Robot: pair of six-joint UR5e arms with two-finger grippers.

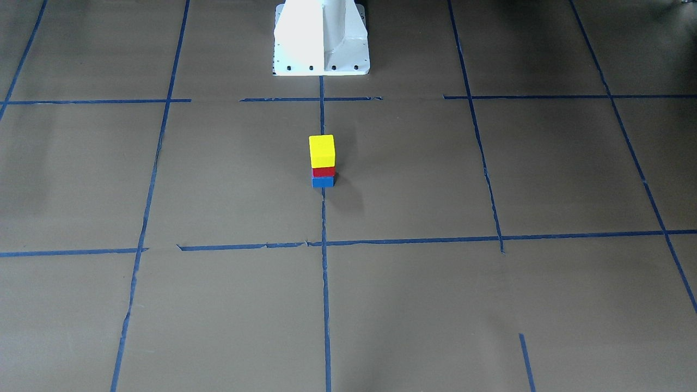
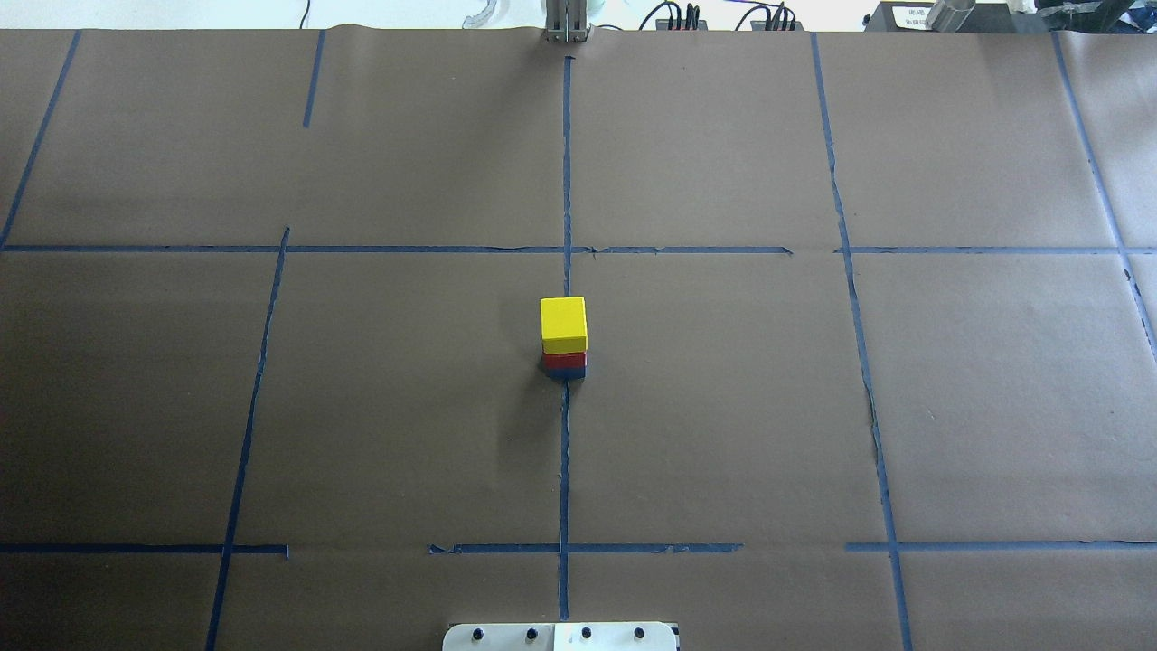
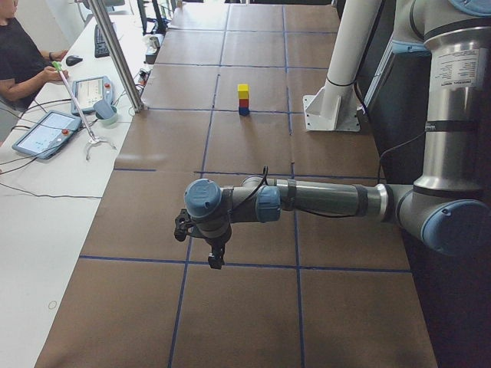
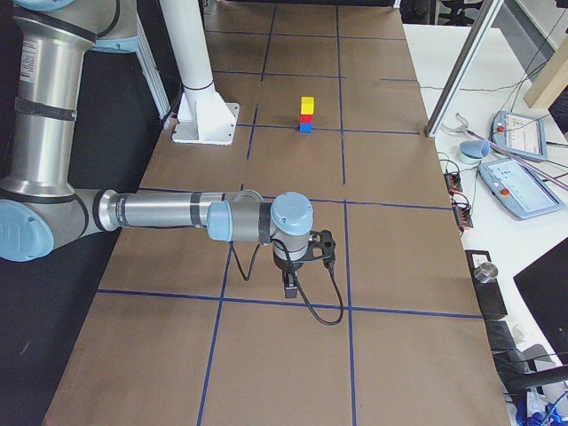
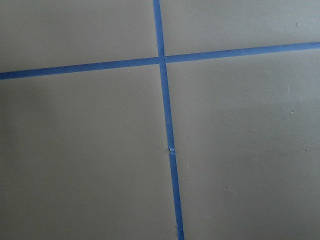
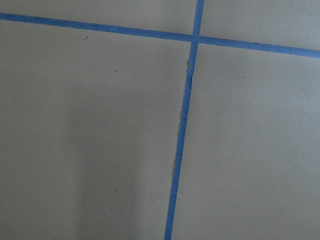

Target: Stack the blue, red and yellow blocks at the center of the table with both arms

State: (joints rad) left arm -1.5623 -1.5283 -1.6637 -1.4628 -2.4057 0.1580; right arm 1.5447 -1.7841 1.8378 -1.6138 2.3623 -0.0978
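A yellow block [image 1: 322, 150] sits on a red block [image 1: 323, 171], which sits on a blue block [image 1: 323, 182], one upright stack on the centre tape line. The stack also shows in the overhead view [image 2: 563, 324], the exterior left view [image 3: 243, 100] and the exterior right view [image 4: 306, 115]. My left gripper [image 3: 215, 259] shows only in the exterior left view, far from the stack, near the table's end; I cannot tell whether it is open or closed. My right gripper [image 4: 291, 286] shows only in the exterior right view, also far from the stack; I cannot tell whether it is open or closed. Both wrist views show only brown paper and blue tape.
The white robot base [image 1: 321, 38] stands behind the stack. Blue tape lines [image 2: 565, 452] grid the brown table cover. A person [image 3: 19, 57] sits at a side desk with tablets [image 3: 46, 132]. More tablets [image 4: 519, 182] lie on the desk at the other side.
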